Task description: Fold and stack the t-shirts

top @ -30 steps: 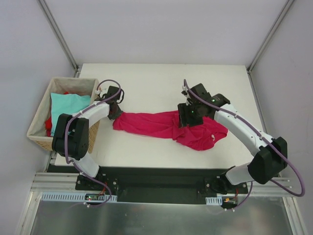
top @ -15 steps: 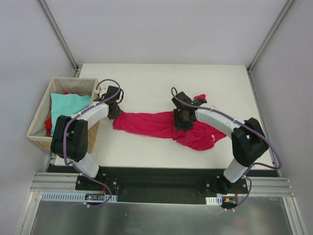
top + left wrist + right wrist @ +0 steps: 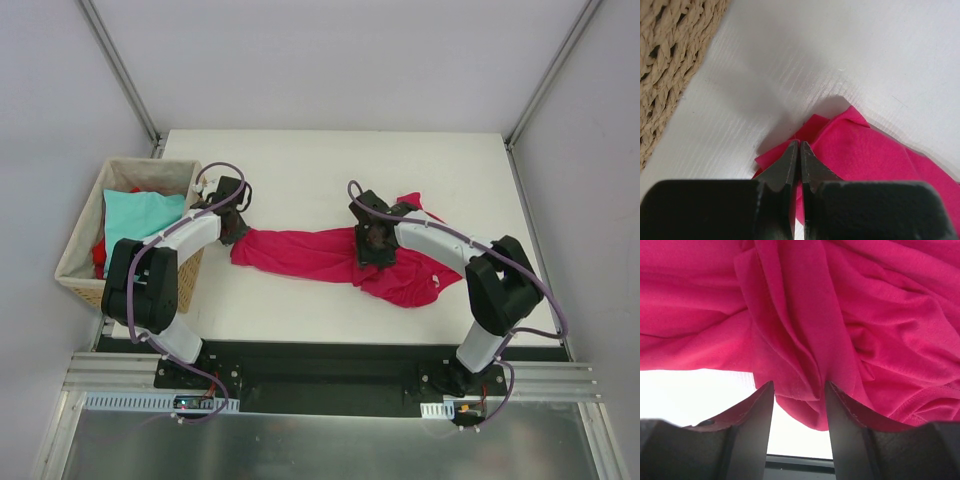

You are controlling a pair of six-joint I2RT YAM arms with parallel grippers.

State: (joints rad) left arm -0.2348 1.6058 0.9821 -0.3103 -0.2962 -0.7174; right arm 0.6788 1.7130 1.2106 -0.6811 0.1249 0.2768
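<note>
Cloth stretches in a long band across the white table [image 3: 300,170]: the crimson-magenta t-shirt [image 3: 300,255] lies near the middle, running from the left arm's gripper to a wider, crumpled bulk at the right, near side. A small flap of it shows just beyond the right arm.

The left gripper [image 3: 236,228] sits at the shirt's left end, just right of the woven basket [image 3: 150,167]. In the left wrist view its jaws are closed tip to tip, and the left gripper [image 3: 799,150] pinches a corner of the t-shirt [image 3: 865,155] low against the table [image 3: 840,50], with the basket's wall [image 3: 670,55] close by on the left.

The right gripper [image 3: 372,243] rests on the shirt where the band meets the crumpled part. In the right wrist view the right gripper [image 3: 799,405] has its jaws partway apart, and a thick, bunched fold of the t-shirt [image 3: 865,315] reaches into the gap between the fingers [image 3: 757,415], which are still closing and not yet clamped on that fold. More cloth hangs in deep creases above and to the right.

In the basket at the table's left edge lie a light teal t-shirt [image 3: 135,215] on top and a red t-shirt [image 3: 98,255] peeking out at the near left.
</note>
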